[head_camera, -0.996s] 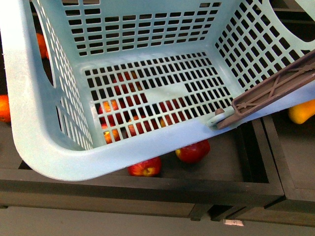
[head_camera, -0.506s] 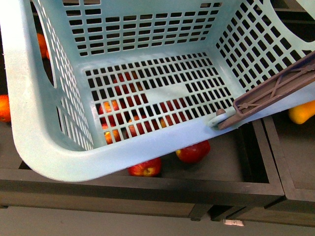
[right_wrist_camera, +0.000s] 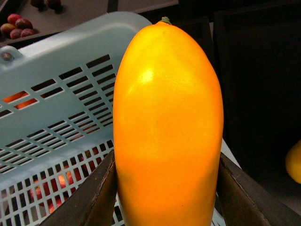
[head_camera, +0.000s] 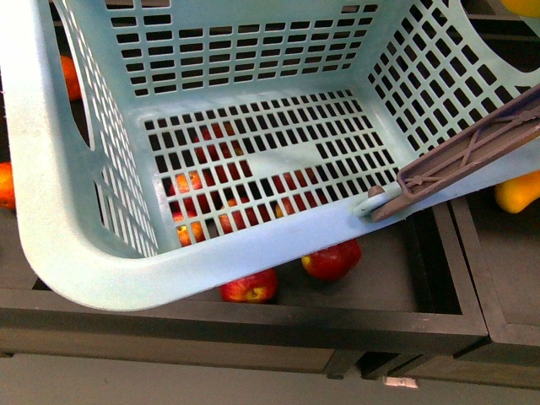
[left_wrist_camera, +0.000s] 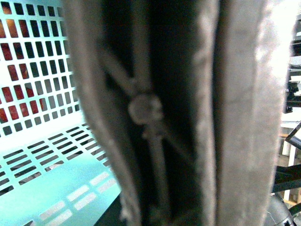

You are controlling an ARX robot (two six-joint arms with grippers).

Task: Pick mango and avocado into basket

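The light teal basket (head_camera: 253, 51) fills the front view, tilted and held off the shelf, with nothing inside it. Its brown handle (head_camera: 472, 156) crosses the right side. That handle (left_wrist_camera: 155, 113) fills the left wrist view, blurred and very close; my left gripper is shut on it and its fingers do not show. My right gripper (right_wrist_camera: 167, 197) is shut on the yellow mango (right_wrist_camera: 167, 132), which stands upright between the dark fingers (right_wrist_camera: 89, 197) just beside the basket's slotted wall (right_wrist_camera: 56, 108). A yellow sliver (head_camera: 525, 5) shows at the front view's top right corner. The avocado is out of view.
Red apples (head_camera: 331, 260) lie in the dark wooden crate (head_camera: 253, 325) under the basket, several more showing through its floor. Another yellow mango (head_camera: 516, 192) lies in the crate to the right. An orange fruit (head_camera: 4, 186) sits at the left edge.
A yellow sliver has come into the top right corner of the front view. The basket has barely shifted.
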